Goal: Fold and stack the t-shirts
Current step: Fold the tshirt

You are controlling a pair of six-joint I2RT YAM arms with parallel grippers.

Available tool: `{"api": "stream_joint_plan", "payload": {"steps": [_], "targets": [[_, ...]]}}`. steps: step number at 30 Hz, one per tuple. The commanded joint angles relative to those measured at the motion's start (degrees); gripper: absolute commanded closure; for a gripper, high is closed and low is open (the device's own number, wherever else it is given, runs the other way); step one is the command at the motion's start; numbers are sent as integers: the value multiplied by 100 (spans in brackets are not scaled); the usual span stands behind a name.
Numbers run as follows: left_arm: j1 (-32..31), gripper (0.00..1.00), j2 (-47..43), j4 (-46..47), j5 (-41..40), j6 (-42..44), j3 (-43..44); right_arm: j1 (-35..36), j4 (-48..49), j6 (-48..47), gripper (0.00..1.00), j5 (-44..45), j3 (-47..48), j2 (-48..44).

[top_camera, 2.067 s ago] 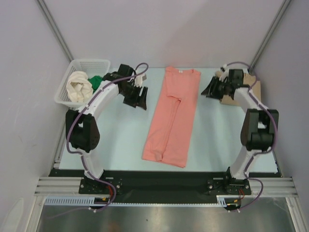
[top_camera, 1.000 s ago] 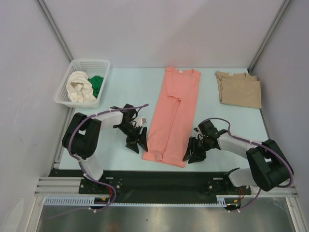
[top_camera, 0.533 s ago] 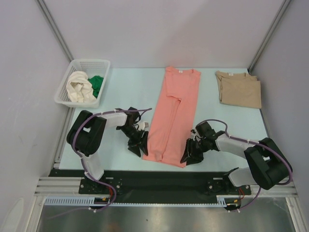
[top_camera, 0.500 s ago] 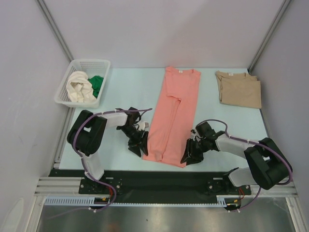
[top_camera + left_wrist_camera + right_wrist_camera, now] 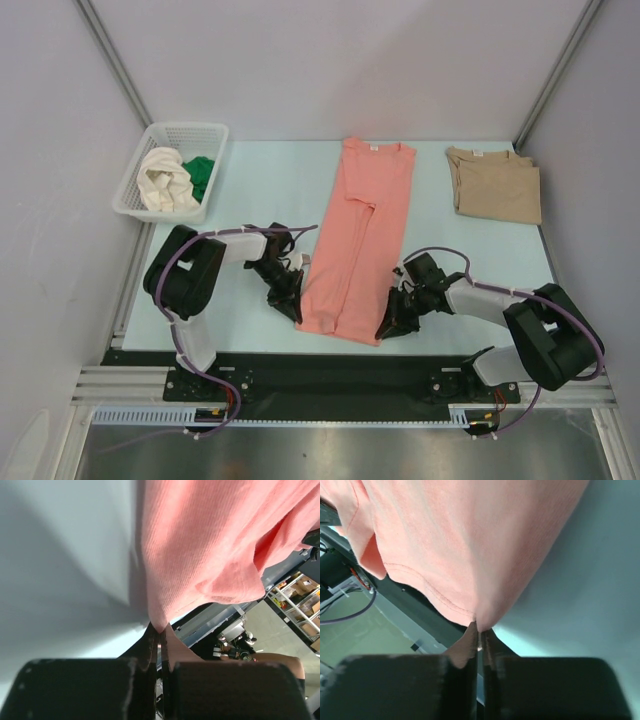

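Over at the far left a white lattice basket (image 5: 186,127) holds a crumpled cream-white shirt (image 5: 163,181) with a green shirt (image 5: 203,173) tucked beside it.

The left gripper (image 5: 291,304) lies low on the pale table (image 5: 255,190). Its jaws are pressed together on the near-left corner of the salmon-pink t-shirt (image 5: 364,230), and the left wrist view shows a peak of pink cloth nipped between the black fingers (image 5: 145,652).

The pink shirt lies in the middle of the table as a long narrow strip. Its long axis runs from far to near, with the collar pointing away from the arm bases and the hem leaning a little leftward toward them.

The right gripper (image 5: 386,327) is clamped the same way on the near-right hem corner.

A tan shirt (image 5: 495,185) lies folded flat at the far right, well apart from the rest.
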Motion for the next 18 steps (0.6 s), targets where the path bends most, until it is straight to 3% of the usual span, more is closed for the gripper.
{"api": "stream_joint_plan", "payload": {"steps": [1,12,18], "targets": [[-28,100,-192,58,65,94,147,35,170,6,100,-112,-35,-172],[-37,100,-729,-363,-400,657,850,-53,-401,-495,100,-165,299,-936],[-28,100,-914,-715,-585,912,1394,-519,-831,-943,100,-357,747,-1104]]}}
